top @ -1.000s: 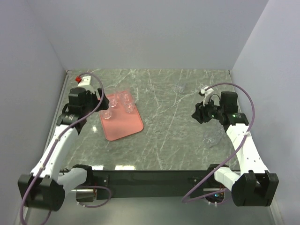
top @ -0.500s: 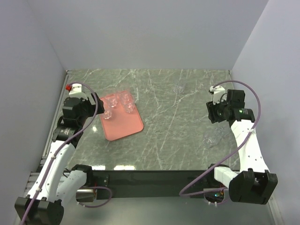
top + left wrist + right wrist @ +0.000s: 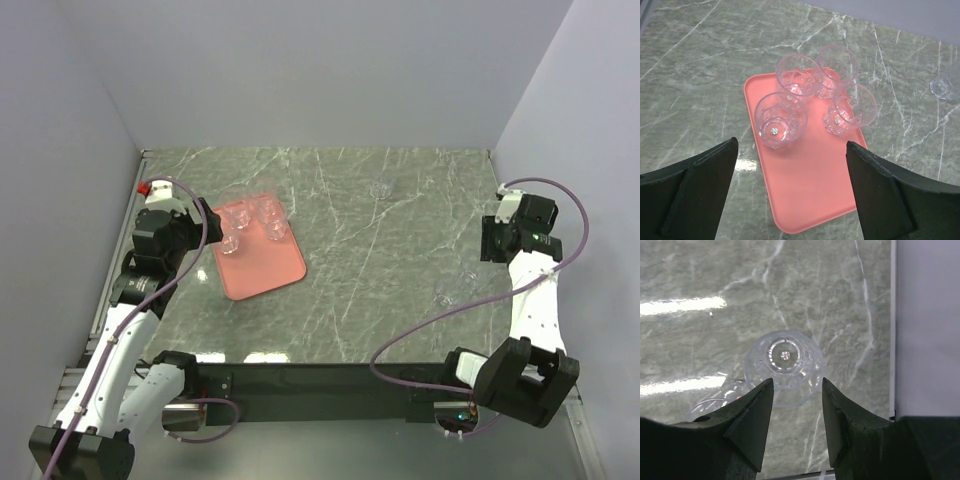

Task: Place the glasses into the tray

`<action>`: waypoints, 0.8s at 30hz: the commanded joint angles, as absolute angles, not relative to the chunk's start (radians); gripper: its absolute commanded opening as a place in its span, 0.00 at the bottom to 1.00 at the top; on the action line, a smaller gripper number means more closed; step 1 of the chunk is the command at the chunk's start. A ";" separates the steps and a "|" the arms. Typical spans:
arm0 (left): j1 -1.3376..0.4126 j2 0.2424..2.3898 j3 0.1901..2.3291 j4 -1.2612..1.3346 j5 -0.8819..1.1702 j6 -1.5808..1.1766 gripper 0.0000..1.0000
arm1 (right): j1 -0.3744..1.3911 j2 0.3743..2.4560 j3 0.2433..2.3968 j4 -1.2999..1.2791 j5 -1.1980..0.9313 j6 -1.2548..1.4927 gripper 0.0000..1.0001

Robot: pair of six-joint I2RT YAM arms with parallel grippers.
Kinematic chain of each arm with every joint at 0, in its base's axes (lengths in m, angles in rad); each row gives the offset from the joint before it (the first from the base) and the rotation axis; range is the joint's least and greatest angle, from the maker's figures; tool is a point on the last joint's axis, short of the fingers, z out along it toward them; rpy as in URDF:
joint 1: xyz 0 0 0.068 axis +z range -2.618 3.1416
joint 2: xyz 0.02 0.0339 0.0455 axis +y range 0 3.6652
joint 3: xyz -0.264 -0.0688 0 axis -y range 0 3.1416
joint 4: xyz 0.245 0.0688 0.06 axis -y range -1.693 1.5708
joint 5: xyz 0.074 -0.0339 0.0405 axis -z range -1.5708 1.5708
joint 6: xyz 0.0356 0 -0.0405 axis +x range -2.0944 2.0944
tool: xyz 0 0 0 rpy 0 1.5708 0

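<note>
On the grey-green marbled tabletop (image 3: 370, 280), one small clear round drinking glass (image 3: 785, 362) stands loose close to the right edge. There may be a second just beside it, but it is too faint to tell. Toward the left edge, the flat salmon-pink plastic tray (image 3: 810, 200) holds four glasses (image 3: 781, 119) bunched at its far end, its near half bare. Another lone glass (image 3: 381, 187) stands near the far edge, about midway along. Roughly two thirds looks done, with two or perhaps three left to carry. The right end effector (image 3: 796, 382) hangs raised by the right edge, aimed down at the nearby glass, jaws partly apart and empty. The left end effector (image 3: 791, 150) hovers over the tray's near-left side, spread wide, gripping nothing.
</note>
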State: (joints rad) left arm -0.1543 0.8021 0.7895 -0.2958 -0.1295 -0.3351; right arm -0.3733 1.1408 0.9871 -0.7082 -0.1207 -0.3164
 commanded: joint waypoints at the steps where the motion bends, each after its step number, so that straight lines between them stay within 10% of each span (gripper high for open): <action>1: -0.158 0.787 0.788 -0.255 -0.146 -0.341 0.95 | -0.423 1.161 0.971 -0.675 -0.150 -0.353 0.51; 24: -0.158 0.804 0.787 -0.256 -0.141 -0.339 0.94 | -0.494 1.368 0.963 -0.681 -0.259 -0.462 0.42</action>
State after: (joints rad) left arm -0.1543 0.8032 0.7895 -0.2962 -0.1299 -0.3351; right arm -0.4873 1.3476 0.9730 -0.6960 -0.2462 -0.4496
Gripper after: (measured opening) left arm 0.941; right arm 0.438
